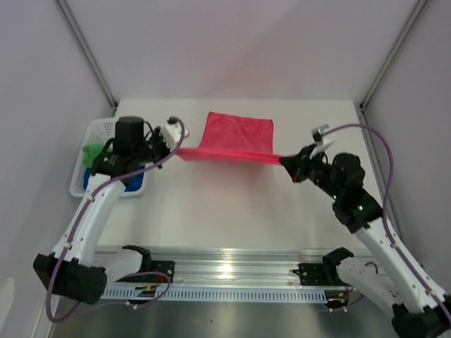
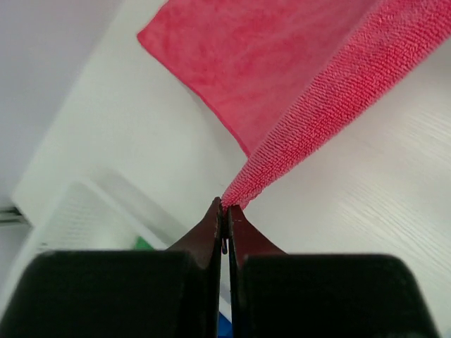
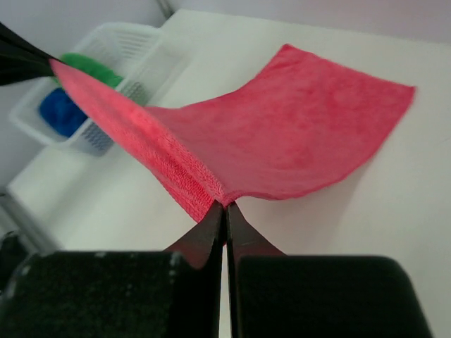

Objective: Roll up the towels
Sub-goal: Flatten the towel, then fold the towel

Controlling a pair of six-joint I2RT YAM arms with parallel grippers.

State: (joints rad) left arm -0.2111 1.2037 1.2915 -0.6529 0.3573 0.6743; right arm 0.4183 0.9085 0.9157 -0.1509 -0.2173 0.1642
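Three towels are in view: one pink-red towel (image 1: 236, 134), one green towel (image 3: 88, 67) and one blue towel (image 3: 60, 113). One white basket (image 1: 95, 130) holds the green and blue ones, on the far side of the left jaws from the right jaws. The pink-red towel's near edge is stretched taut between the two pairs. The left jaws are pinched tight on one corner, the right jaws on the other. Beyond both, the rest slopes down toward the desk (image 1: 232, 211).
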